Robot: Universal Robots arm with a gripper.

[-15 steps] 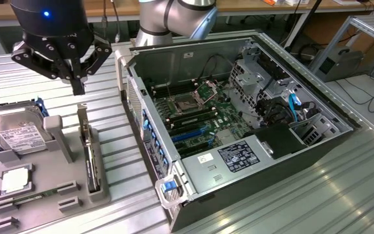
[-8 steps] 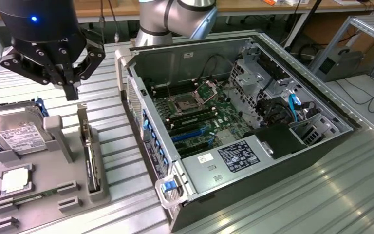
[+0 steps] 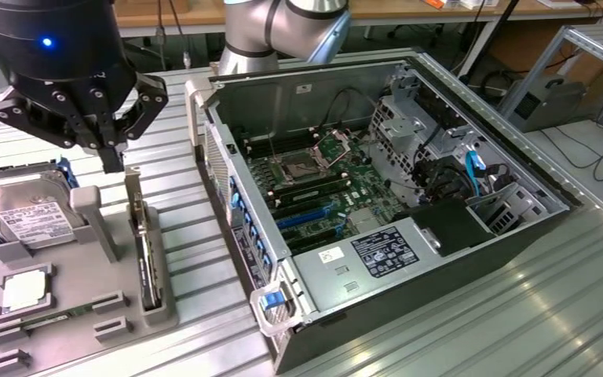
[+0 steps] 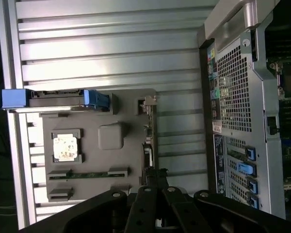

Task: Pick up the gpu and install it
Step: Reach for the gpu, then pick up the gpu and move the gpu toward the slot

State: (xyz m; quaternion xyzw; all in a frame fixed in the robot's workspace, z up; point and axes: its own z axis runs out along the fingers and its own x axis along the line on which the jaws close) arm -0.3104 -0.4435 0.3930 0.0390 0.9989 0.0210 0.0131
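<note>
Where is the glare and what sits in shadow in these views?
Exterior view: glare streaks across the ribbed silver metal table; the thin upright gpu card looks dark in its grey tray. Wrist view: the table's bare slats shine white; the small square silver chip looks washed out.

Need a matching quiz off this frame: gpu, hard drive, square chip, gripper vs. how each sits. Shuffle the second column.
Column 1
1. gpu
2. hard drive
3. square chip
4. gripper

Column 2
A. lying flat in a square recess of the gray holder
B. shut, hovering above the holder
C. standing on edge in the holder's slot nearest the computer case
D. propped up tilted, white label showing

Pairs: 1-C, 2-D, 3-A, 4-B
</note>
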